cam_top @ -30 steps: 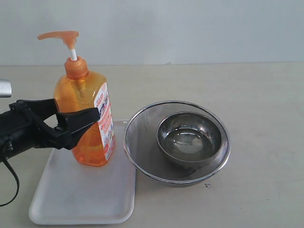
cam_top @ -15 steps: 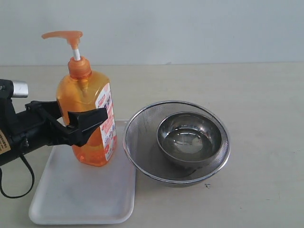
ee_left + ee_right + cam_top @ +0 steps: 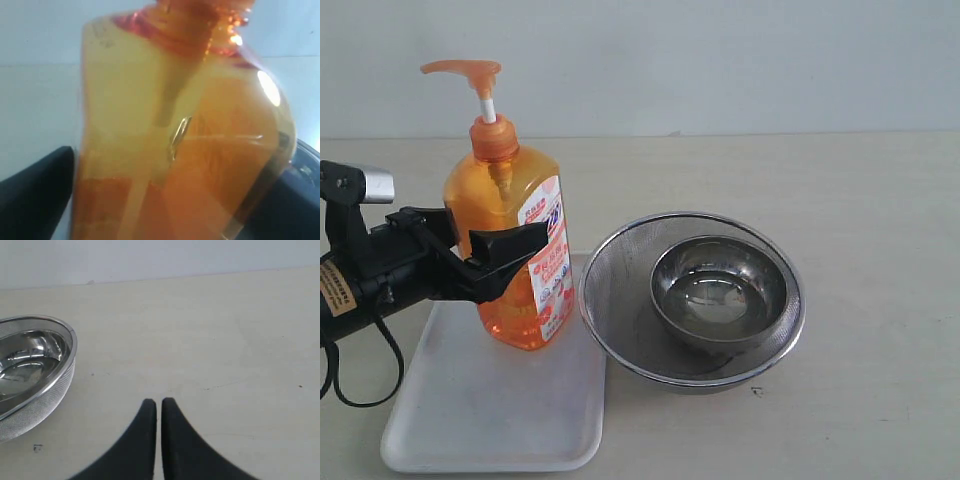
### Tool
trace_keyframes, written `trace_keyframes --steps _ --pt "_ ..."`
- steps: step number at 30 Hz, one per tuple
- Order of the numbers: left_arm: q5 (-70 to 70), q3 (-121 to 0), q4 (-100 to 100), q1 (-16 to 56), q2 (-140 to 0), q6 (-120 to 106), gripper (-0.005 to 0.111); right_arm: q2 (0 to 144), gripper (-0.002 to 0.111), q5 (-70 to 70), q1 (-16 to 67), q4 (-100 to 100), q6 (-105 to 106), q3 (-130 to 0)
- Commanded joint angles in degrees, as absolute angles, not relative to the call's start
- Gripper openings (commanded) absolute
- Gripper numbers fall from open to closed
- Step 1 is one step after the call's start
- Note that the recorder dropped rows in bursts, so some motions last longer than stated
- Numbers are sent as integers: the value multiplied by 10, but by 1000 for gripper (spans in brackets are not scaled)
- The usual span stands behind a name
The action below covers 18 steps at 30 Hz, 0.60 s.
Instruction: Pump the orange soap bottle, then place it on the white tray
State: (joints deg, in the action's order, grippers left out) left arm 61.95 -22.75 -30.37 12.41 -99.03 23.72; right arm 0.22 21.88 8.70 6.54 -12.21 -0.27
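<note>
The orange soap bottle (image 3: 505, 195) stands leaning slightly over the back right part of the white tray (image 3: 490, 420); whether its base rests on the tray I cannot tell. Its pump head (image 3: 462, 70) is up on the white stem. My left gripper (image 3: 495, 228) comes in from the left and is shut on the bottle's body, one black finger (image 3: 510, 255) in front, the other behind. In the left wrist view the bottle (image 3: 200, 125) fills the space between the fingers (image 3: 40, 185). My right gripper (image 3: 159, 402) is shut on nothing, above bare table.
A round steel mesh strainer (image 3: 620, 330) sits right of the tray, almost touching the bottle, with an empty steel bowl (image 3: 720, 290) inside. The strainer's rim (image 3: 50, 385) also shows in the right wrist view. A cable hangs from the left arm (image 3: 360, 290).
My left gripper and the bottle have moved together a little to the right, toward the strainer. The bottle now leans slightly. The right gripper has not moved.
</note>
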Motion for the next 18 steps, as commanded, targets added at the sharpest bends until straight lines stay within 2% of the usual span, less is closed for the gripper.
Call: trace_keyframes --steps 1,10,18 --pt "625 -230 -307 127 -993 242 5 0 0 215 85 65 -119 0" --pt "625 -216 -305 127 -943 265 5 0 0 215 85 65 -119 0" --pt "560 -181 -271 127 -847 256 5 0 0 215 85 65 -119 0"
